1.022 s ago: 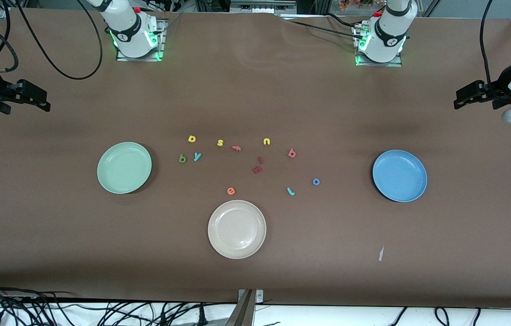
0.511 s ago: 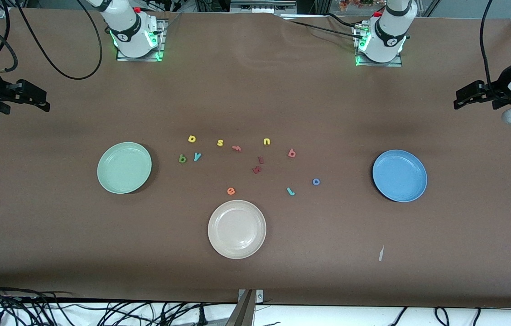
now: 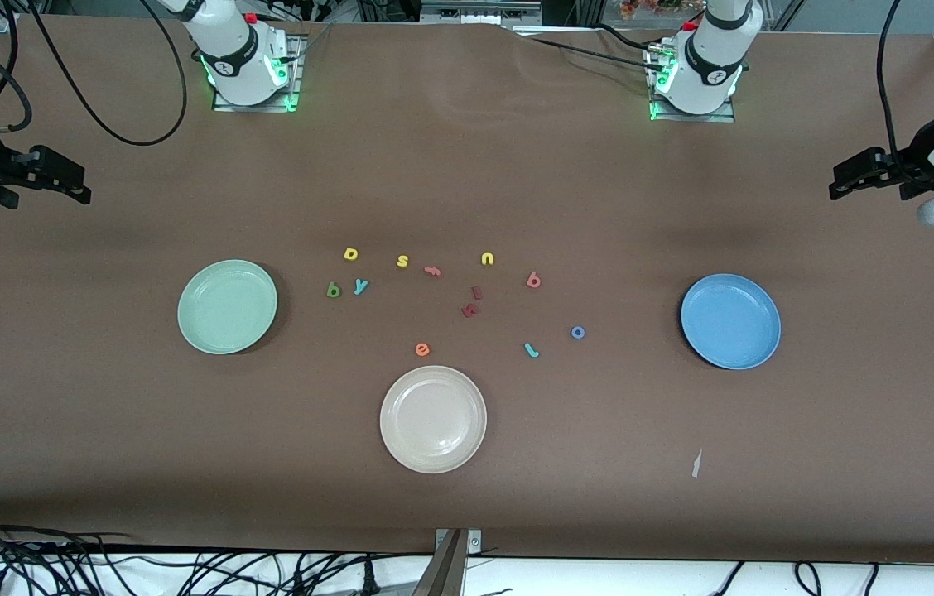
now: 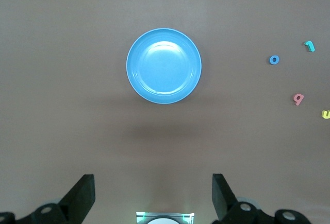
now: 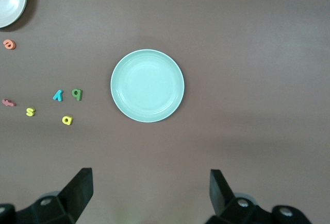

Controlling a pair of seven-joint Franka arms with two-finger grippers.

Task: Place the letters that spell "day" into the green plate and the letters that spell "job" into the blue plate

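The pale green plate (image 3: 227, 306) (image 5: 147, 85) lies toward the right arm's end. Beside it are the yellow "d" (image 3: 351, 254), dark green letter (image 3: 334, 290) and teal "y" (image 3: 361, 286). The blue plate (image 3: 730, 321) (image 4: 164, 65) lies toward the left arm's end, with the pink "b" (image 3: 533, 281), blue "o" (image 3: 577, 332) and teal "j" (image 3: 531, 350) beside it. My left gripper (image 4: 152, 180) hangs open and empty high over the table between its base and the blue plate. My right gripper (image 5: 149, 175) hangs open and empty the same way by the green plate.
A cream-white plate (image 3: 432, 419) lies nearest the front camera. Among the letters are a yellow "s" (image 3: 402, 261), pink "f" (image 3: 432, 271), yellow "n" (image 3: 488, 259), orange "e" (image 3: 422, 349) and two dark red pieces (image 3: 472, 302). A paper scrap (image 3: 695, 463) lies on the brown table.
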